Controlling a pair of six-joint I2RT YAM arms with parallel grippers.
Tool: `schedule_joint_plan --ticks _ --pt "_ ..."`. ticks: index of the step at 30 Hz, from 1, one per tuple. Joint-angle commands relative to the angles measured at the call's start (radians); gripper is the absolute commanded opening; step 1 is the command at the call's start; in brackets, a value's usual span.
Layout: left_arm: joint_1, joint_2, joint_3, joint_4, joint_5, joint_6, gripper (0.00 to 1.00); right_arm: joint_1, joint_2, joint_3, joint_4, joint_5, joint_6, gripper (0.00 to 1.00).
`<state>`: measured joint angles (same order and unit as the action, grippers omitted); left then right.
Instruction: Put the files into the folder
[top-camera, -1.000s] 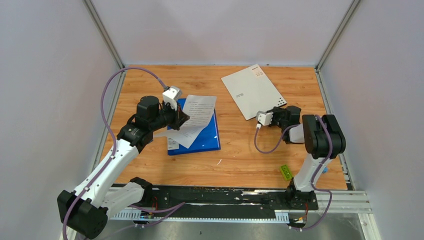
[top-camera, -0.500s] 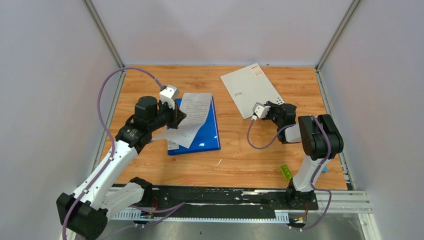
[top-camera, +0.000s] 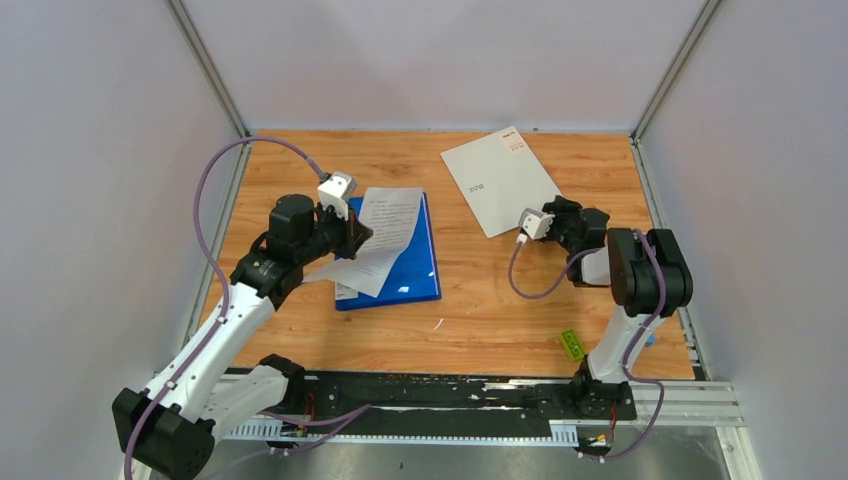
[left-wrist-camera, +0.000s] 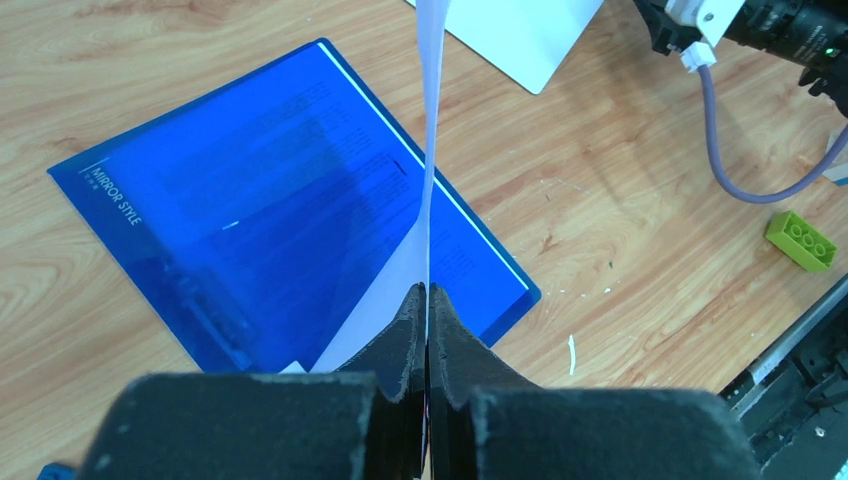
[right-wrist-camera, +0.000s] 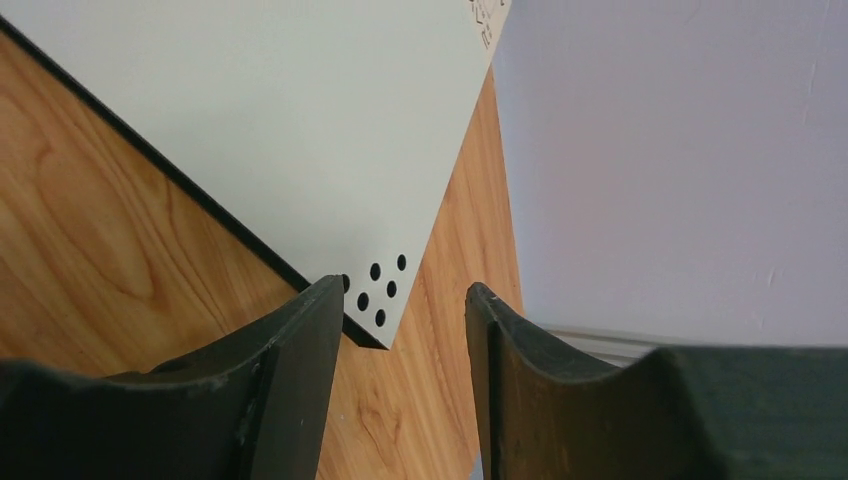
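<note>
Left gripper (left-wrist-camera: 427, 296) is pinched tight on a printed sheet (top-camera: 388, 218), which I'm holding on edge directly over the blue folder (left-wrist-camera: 230, 200), left-centre of the counter (top-camera: 480, 300). Its long axis runs toward the far edge. I can't tell if a second one is in the pinch. Right gripper (right-wrist-camera: 405, 292) is part open and empty, straddling the grey cover (right-wrist-camera: 250, 120) corner at far right, well apart.

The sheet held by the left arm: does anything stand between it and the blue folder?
Nothing visible does. The sheet, pinched between the left fingers, hangs directly over the blue folder. The grey cover and the green brick lie apart, to the right.
</note>
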<state>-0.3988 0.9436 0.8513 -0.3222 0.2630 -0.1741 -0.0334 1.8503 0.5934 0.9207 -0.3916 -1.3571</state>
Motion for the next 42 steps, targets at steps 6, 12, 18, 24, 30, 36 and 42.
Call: schedule_joint_plan --ticks 6,12,18,24,30,36,42 --pt "0.003 0.001 0.006 0.029 0.043 -0.018 0.00 0.001 0.093 0.045 0.019 -0.012 -0.139 0.50" --pt "0.003 0.015 0.012 0.019 0.041 -0.015 0.00 0.019 0.146 0.079 0.053 -0.018 -0.201 0.49" --pt "0.004 0.029 0.018 0.016 0.039 -0.015 0.00 0.029 0.174 0.068 0.112 -0.018 -0.235 0.42" --pt "0.009 0.038 0.021 0.016 0.041 -0.016 0.00 0.084 0.179 0.056 0.146 -0.012 -0.244 0.40" --pt "0.011 0.036 0.020 0.014 0.039 -0.015 0.00 0.089 0.207 0.085 0.129 -0.008 -0.245 0.40" --pt "0.011 0.035 0.019 0.013 0.038 -0.015 0.00 0.093 0.251 0.126 0.108 -0.024 -0.256 0.41" --pt "0.012 0.033 0.019 0.015 0.035 -0.015 0.00 0.104 0.252 0.146 0.113 -0.050 -0.262 0.00"
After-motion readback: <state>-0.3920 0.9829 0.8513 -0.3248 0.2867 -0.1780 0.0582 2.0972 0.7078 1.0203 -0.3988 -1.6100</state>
